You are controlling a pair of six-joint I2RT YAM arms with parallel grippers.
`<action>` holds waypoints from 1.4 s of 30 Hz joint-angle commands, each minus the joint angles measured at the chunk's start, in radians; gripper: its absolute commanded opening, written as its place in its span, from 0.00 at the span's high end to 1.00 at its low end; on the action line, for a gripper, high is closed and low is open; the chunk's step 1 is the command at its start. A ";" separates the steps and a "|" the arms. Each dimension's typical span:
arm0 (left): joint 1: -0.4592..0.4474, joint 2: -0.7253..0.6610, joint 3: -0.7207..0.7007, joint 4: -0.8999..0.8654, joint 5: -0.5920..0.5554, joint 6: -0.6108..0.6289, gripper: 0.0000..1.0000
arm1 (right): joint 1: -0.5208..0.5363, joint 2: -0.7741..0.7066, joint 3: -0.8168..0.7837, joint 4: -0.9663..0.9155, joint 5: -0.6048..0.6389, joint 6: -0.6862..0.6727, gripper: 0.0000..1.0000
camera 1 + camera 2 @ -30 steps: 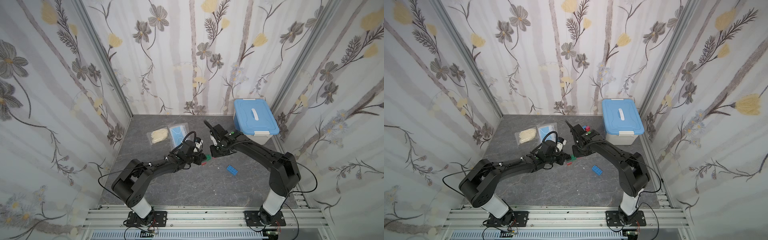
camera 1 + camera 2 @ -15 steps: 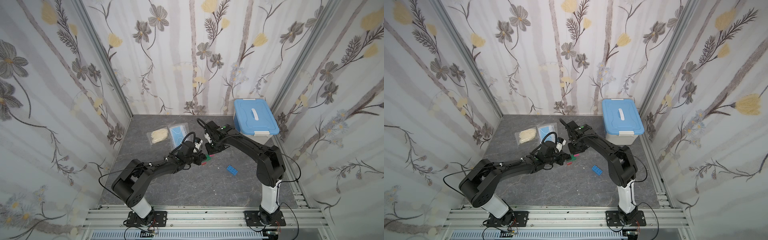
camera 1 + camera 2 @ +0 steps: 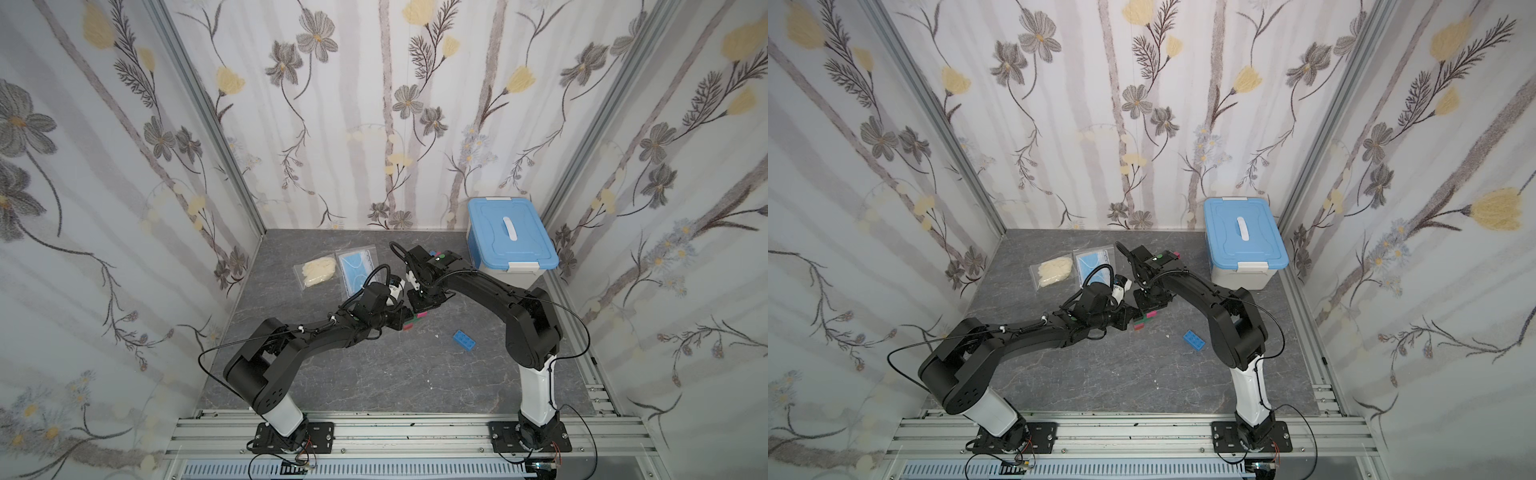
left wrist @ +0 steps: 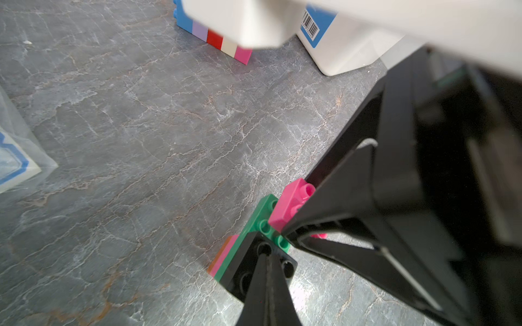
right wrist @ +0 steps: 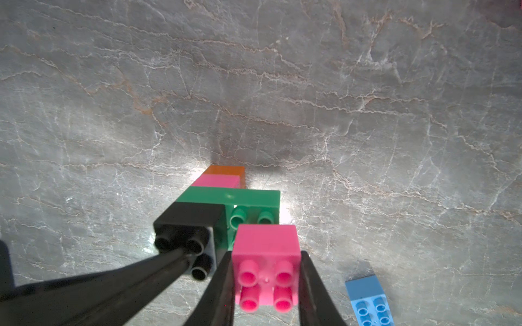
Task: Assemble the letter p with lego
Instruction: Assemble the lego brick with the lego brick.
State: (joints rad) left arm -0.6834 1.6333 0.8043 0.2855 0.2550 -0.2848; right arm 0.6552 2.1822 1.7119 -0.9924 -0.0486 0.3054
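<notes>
right pincer: clamping pink brick, sitting right over green brick
left pincer: closed, tips resting on black brick

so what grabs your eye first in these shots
The two hands meet mid-table over a small brick stack: the right hand is shut on a pink brick at the green brick, while the shut left hand touches the black brick. A blue-lidded box stands at the back, and a loose blue brick lies alone nearby.
</notes>
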 commanded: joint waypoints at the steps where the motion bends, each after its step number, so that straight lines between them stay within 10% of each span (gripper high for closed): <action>1: 0.001 0.011 -0.010 -0.115 -0.028 0.004 1.00 | 0.000 0.006 0.006 0.013 0.002 -0.002 0.77; 42: 0.002 0.016 -0.031 -0.110 -0.040 -0.002 1.00 | -0.006 0.051 0.035 -0.026 0.016 -0.055 0.76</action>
State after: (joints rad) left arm -0.6834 1.6386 0.7856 0.3229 0.2550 -0.2882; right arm 0.6460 2.2234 1.7454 -1.0042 -0.0334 0.2634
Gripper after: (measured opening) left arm 0.052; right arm 0.307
